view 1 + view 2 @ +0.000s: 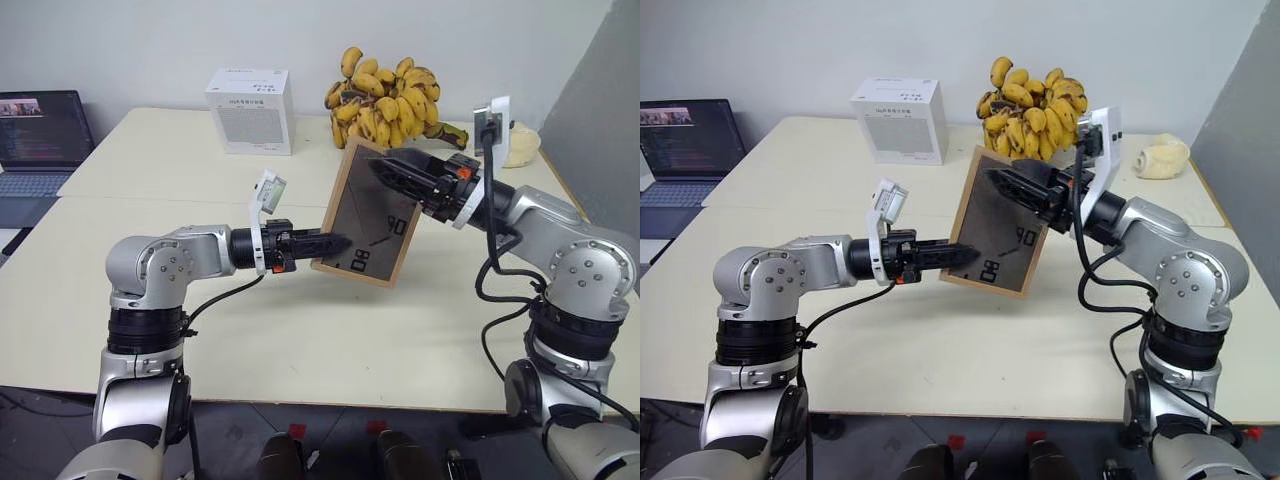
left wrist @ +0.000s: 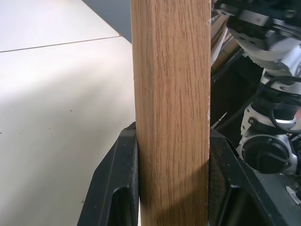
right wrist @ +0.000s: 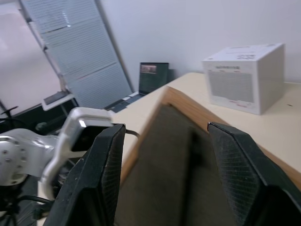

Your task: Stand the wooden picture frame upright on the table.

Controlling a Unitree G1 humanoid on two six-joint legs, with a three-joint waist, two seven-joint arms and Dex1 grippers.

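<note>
Box (image 1: 250, 110) left of bananas (image 1: 390, 100), not touching

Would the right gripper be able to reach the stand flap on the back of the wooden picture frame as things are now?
Probably yes. The right gripper, open, already sits at the dark back panel of the wooden picture frame, which faces the robot, while the left gripper clamps the frame's left edge. Nothing stands between.

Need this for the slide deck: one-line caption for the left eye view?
Left end effector grips the wooden picture frame by its edge above the table, back panel toward the camera; right end effector open at its top.
</note>
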